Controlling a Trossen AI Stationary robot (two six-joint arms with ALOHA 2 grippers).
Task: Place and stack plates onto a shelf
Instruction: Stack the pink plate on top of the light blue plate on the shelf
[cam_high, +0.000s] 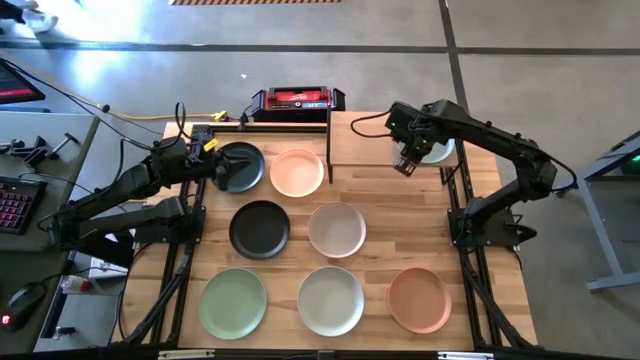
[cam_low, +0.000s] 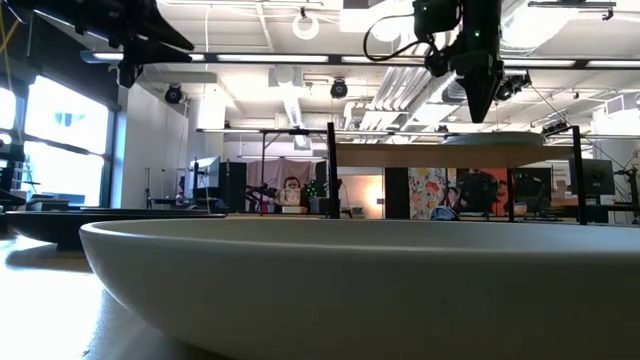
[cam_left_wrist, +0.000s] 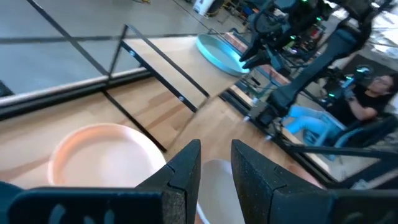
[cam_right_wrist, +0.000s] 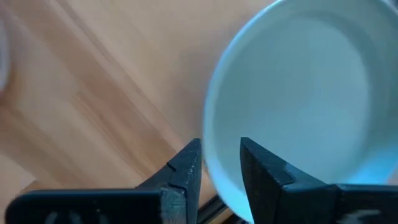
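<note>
At upper right of the high view, the right gripper, fingers slightly parted and empty, hangs over the rim of the round matte grey-blue plate on the light-wood shelf. The left gripper, fingers likewise narrowly apart, hovers above a black plate; the peach plate and part of the shelf lie between.

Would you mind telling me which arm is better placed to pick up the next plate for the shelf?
Left. The left gripper hovers open over the black plate, right beside the peach plate. The right gripper is over the shelf by the pale blue plate already there, away from the remaining plates.
</note>
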